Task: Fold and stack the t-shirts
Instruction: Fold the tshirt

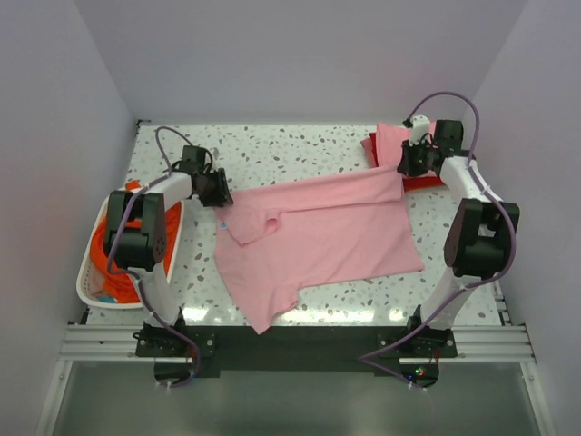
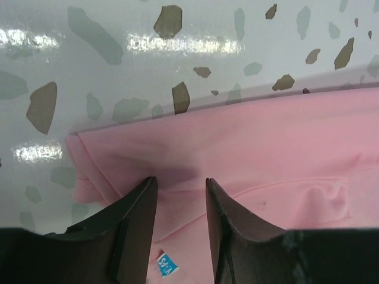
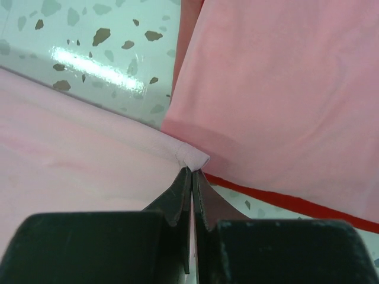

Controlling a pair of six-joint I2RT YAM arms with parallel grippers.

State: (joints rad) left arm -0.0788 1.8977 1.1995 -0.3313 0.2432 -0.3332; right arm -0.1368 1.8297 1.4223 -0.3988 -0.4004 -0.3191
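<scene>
A light pink t-shirt (image 1: 318, 236) lies spread across the middle of the table, with one sleeve toward the front. My left gripper (image 1: 221, 189) is open at its left shoulder edge. In the left wrist view the fingers (image 2: 142, 207) straddle pink fabric (image 2: 249, 154), with a small blue and white label (image 2: 167, 264) between them. My right gripper (image 1: 404, 166) is shut on the shirt's far right corner (image 3: 194, 157). A folded pink shirt (image 1: 392, 138) lies on a red shirt (image 1: 419, 183) at the back right. An orange shirt (image 1: 103, 247) lies in the basket.
The white slotted laundry basket (image 1: 86, 277) stands at the table's left edge, beside the left arm. The folded stack (image 3: 284, 89) lies right behind the right gripper, with its red edge (image 3: 296, 204) showing. The speckled tabletop (image 1: 300, 150) runs to the back wall.
</scene>
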